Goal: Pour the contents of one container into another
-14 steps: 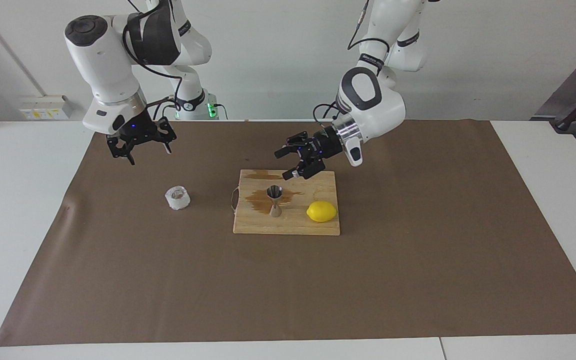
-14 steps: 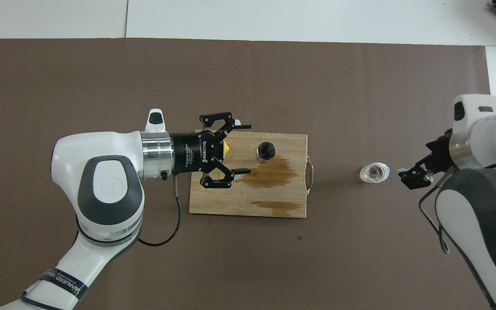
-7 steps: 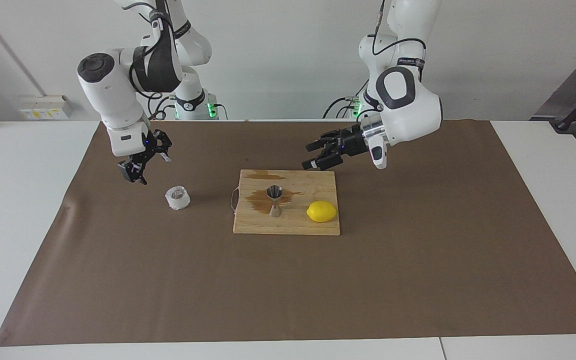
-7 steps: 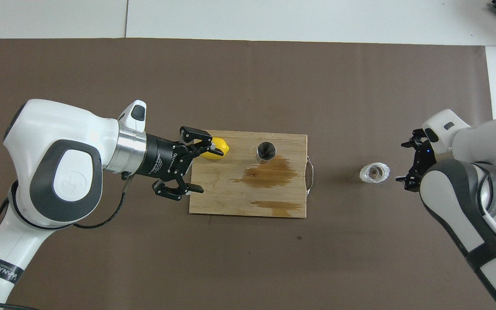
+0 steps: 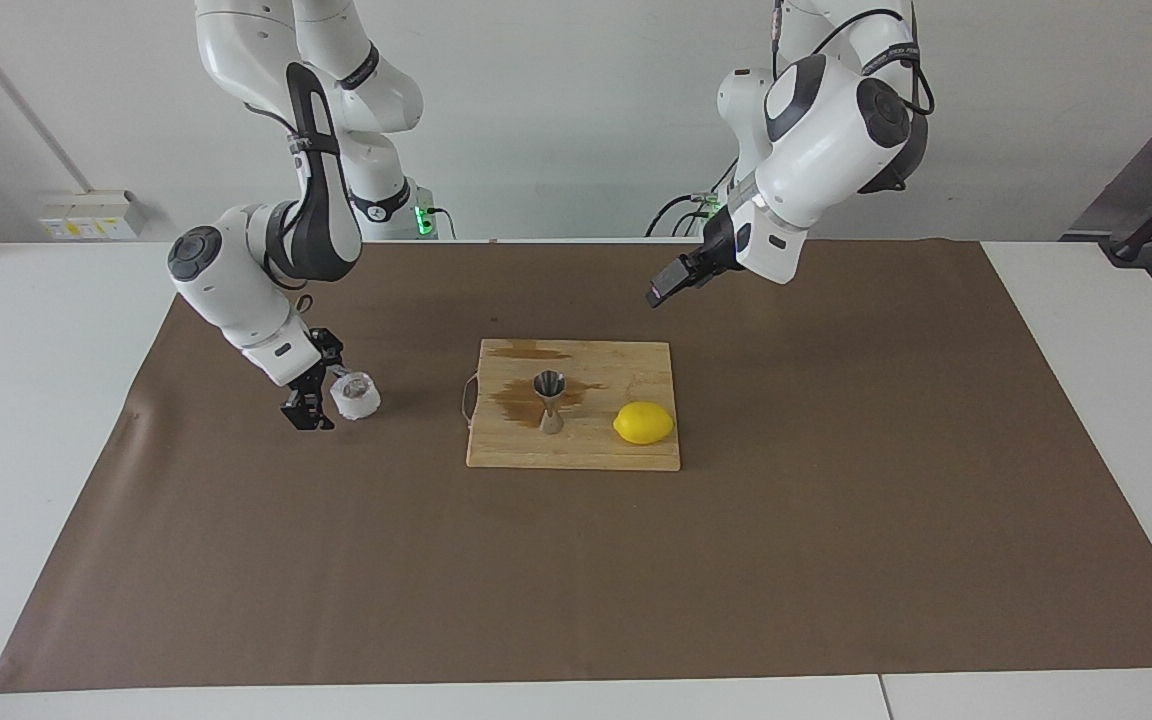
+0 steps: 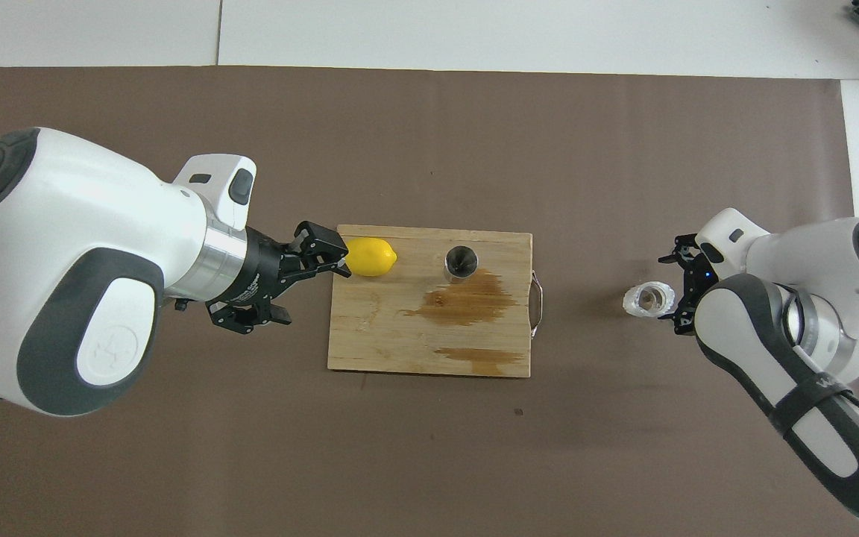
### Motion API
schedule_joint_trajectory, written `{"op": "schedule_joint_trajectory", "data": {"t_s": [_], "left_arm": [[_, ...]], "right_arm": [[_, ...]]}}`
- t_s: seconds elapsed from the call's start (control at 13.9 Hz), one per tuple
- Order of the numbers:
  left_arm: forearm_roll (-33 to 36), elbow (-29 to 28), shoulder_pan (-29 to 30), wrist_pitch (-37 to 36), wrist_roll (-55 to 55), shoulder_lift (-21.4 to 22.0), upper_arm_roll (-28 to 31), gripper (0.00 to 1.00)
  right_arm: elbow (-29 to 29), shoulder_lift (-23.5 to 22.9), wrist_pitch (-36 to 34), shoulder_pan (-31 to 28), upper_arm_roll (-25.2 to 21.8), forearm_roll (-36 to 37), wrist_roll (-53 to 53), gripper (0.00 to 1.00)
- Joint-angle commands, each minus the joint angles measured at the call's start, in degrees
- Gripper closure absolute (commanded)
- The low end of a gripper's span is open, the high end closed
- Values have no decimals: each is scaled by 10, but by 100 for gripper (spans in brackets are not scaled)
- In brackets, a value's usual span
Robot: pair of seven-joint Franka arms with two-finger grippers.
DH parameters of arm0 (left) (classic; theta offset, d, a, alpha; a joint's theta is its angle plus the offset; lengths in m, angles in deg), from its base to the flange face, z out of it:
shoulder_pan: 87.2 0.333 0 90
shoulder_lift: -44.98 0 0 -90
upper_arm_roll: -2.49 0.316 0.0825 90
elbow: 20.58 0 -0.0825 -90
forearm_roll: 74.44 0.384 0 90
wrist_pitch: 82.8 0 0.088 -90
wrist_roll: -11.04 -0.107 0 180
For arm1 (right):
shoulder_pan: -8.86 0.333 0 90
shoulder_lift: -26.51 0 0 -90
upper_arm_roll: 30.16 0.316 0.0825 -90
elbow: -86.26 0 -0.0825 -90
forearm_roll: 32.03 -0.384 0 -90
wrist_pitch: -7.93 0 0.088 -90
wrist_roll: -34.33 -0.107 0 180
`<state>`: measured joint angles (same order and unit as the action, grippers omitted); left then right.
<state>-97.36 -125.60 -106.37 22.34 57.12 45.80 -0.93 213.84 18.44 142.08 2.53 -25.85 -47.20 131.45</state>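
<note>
The squat translucent ribbed cup (image 5: 356, 395) (image 6: 649, 298) stands upright on the brown mat toward the right arm's end. My right gripper (image 5: 321, 395) (image 6: 669, 289) is low at the mat, open, right beside the cup, and its fingertips reach past the cup's rim on either side. I cannot tell whether they touch it. The steel hourglass jigger (image 5: 549, 400) (image 6: 461, 262) stands upright on the wooden board (image 5: 576, 455) (image 6: 400, 350). My left gripper (image 5: 664, 288) (image 6: 315, 291) hangs open and holds nothing, raised over the mat just off the board's edge toward the left arm's end.
A yellow lemon (image 5: 643, 422) (image 6: 371, 256) lies on the board beside the jigger. A brown wet stain (image 5: 516, 395) (image 6: 467, 298) spreads on the board around the jigger. The board's wire handle (image 6: 539, 298) points toward the cup.
My right gripper has come down from above the mat to the cup's side. The left arm has drawn back from over the board. Cup, jigger and lemon have not moved.
</note>
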Motion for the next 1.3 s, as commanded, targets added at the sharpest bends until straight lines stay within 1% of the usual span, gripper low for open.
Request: {"op": "schedule_joint_trajectory", "data": {"t_s": [0.0, 0.14, 0.29, 0.36, 0.43, 0.5, 0.58, 0.65, 0.79, 0.94, 1.08, 1.15, 1.22], "left_arm": [[62, 3, 7, -27, -1, 26, 8, 0], [116, 15, 27, -51, -28, 30, 10, 0], [140, 25, 44, -72, -77, 31, 14, 0], [160, 31, 58, -81, -97, 31, 14, 0], [175, 43, 66, -93, -122, 32, 17, 0], [181, 53, 81, -106, -164, 32, 22, 0], [183, 62, 96, -117, -202, 32, 24, 0], [195, 77, 111, -129, -229, 32, 23, 0], [220, 96, 121, -152, -237, 32, 25, 0], [228, 132, 132, -215, -237, 32, 27, 0], [228, 141, 132, -224, -238, 33, 31, 0], [228, 141, 134, -227, -238, 34, 32, 0], [228, 139, 150, -227, -238, 43, 28, 0]], "right_arm": [[14, -1, 16, -1, 4, -34, 23, 0], [14, -9, 30, 0, 4, -48, 46, 0], [15, -13, 31, 0, 4, -59, 54, 0], [19, -13, 31, 0, 4, -65, 54, 9], [19, -13, 30, 0, 4, -75, 55, 30], [19, -13, 31, 1, 4, -78, 54, 53], [19, -13, 30, 1, 5, -79, 54, 80], [19, -13, 28, 1, 5, -79, 54, 100], [14, -10, 23, 1, 7, -87, 53, 100], [11, -5, 23, 11, 10, -87, 44, 100], [4, 10, 20, 28, 10, -87, 11, 100], [0, 18, 19, 47, 11, -87, -16, 100], [-4, 20, 15, 61, 11, -86, -41, 100]]}}
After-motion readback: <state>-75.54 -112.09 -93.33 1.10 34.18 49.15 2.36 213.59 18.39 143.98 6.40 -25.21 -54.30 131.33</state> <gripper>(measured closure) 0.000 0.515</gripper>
